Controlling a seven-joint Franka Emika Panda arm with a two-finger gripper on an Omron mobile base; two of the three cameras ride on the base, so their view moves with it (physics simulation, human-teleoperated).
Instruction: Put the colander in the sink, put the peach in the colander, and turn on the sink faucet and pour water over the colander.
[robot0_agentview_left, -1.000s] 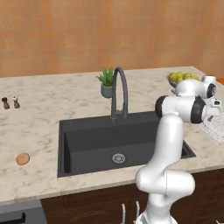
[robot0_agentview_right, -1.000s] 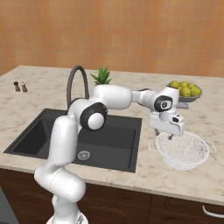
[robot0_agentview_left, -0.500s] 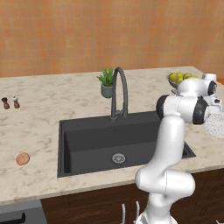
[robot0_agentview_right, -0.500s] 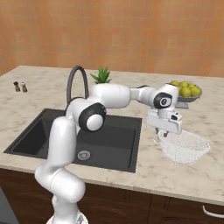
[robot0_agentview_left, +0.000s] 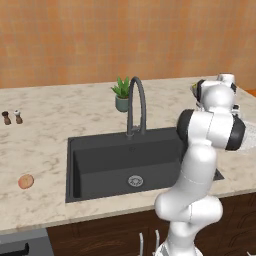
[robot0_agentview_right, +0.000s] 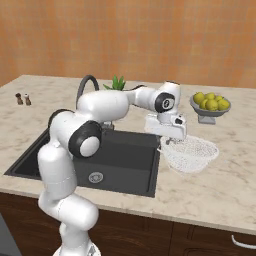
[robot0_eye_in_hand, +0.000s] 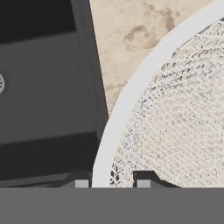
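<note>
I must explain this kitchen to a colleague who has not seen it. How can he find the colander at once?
Start at the sink, then look at the counter just right of it. The colander is the white mesh bowl there, its rim between the fingers of the gripper. The grey bowl behind it is solid and holds yellow-green fruits.

No text, label, brand, number or sign can be read anywhere in these views.
</note>
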